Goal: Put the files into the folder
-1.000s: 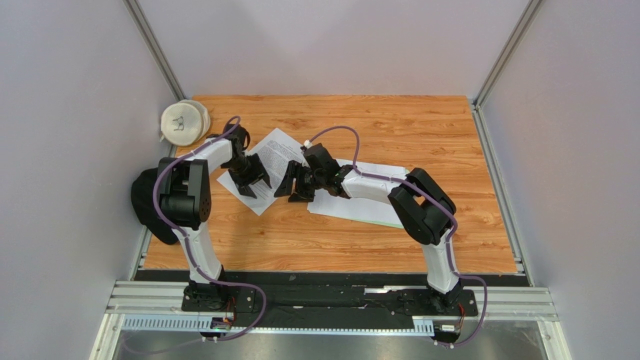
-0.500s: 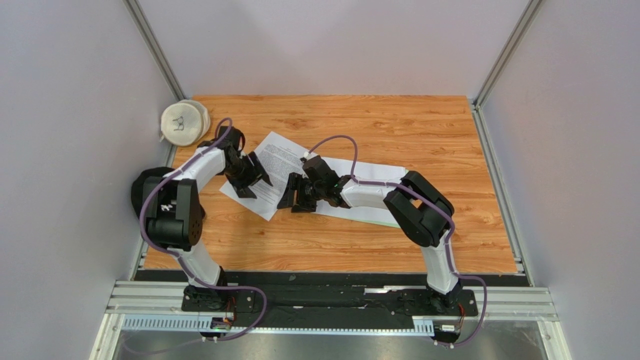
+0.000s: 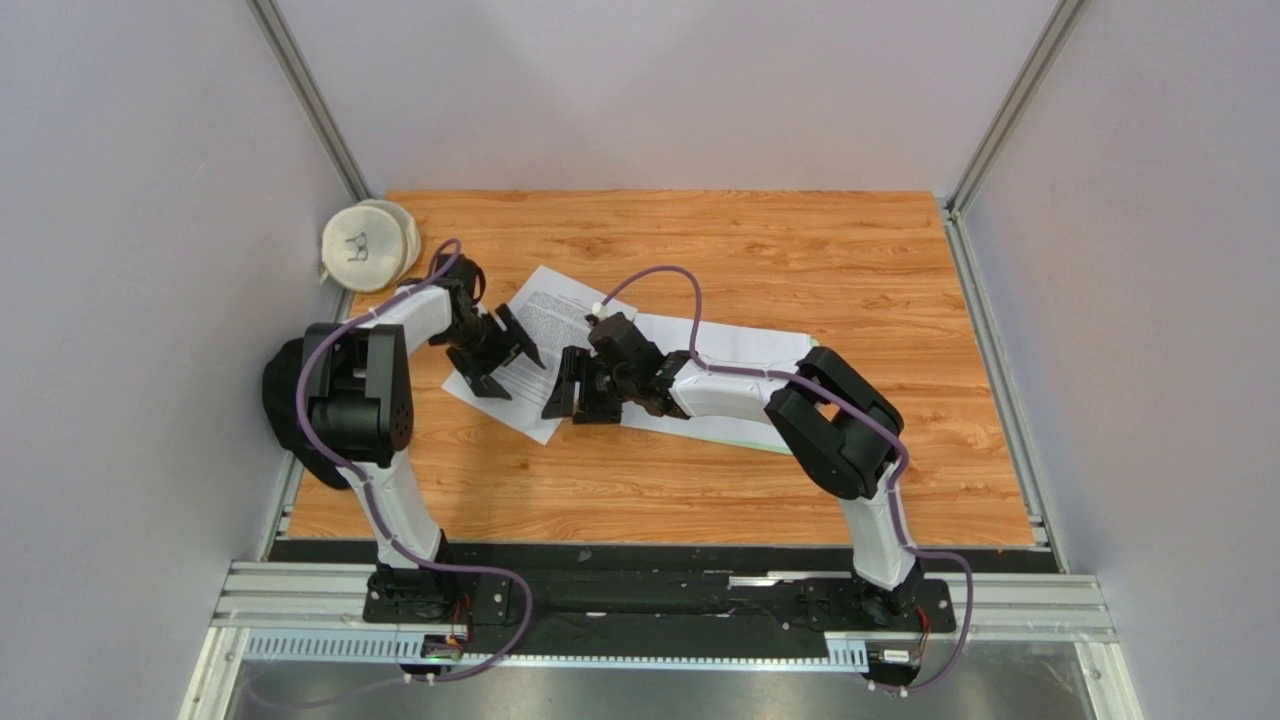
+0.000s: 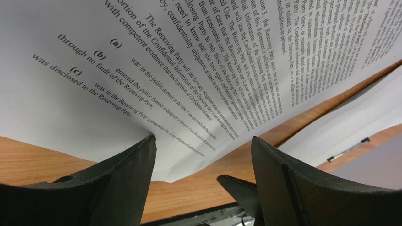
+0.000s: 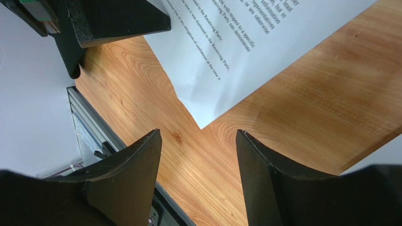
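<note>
One of the files, a printed white sheet (image 3: 565, 309), lies tilted on the wooden table left of centre. The left wrist view shows this sheet (image 4: 141, 61) bowed upward, its near edge resting against one fingertip (image 4: 150, 141). My left gripper (image 3: 508, 372) (image 4: 203, 139) stands open over the sheet's near-left part. My right gripper (image 3: 580, 405) (image 5: 198, 134) is open and empty, with the sheet's near corner (image 5: 204, 123) just ahead of its tips. The pale green folder (image 3: 760, 440) lies to the right under the right arm, with white sheets (image 3: 751, 351) on it.
A round white object (image 3: 368, 243) sits at the back left corner. A black object (image 3: 286, 402) hangs off the table's left edge. Grey walls close in the left, back and right sides. A metal rail (image 3: 661, 588) runs along the near edge.
My left gripper's jaws have spread wider over the sheet. The right gripper has moved slightly toward the table's near edge, and the sheet has turned slightly.
</note>
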`<state>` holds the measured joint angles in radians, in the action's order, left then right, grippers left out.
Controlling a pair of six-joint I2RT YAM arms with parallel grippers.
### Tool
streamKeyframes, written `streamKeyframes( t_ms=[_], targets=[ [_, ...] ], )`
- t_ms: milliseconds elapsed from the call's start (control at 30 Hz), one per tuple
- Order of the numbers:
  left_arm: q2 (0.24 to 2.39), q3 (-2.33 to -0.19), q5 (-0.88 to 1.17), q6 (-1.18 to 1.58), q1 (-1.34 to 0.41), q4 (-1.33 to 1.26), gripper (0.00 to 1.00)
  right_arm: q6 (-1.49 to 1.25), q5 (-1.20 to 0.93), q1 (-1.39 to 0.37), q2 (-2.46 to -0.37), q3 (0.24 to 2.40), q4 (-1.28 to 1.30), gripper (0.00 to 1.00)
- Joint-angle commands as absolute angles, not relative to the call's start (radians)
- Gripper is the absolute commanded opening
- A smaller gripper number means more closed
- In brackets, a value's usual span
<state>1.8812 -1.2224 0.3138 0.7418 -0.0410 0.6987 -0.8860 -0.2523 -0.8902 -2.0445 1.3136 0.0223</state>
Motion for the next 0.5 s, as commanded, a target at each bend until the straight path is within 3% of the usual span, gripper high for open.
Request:
streamKeyframes(
  t_ms=[0, 467],
  targets=[
    [1.842, -1.144, 0.387, 0.807, -0.043, 0.670, 0.83, -0.902, -0.178, -0.907, -2.051, 1.329, 0.060, 0.63],
    [1.795, -1.032, 0.456, 0.871, -0.043, 0.584, 0.83, -0.999, -0.063, -0.936, -2.060, 1.296, 0.153, 0.63]
  ],
)
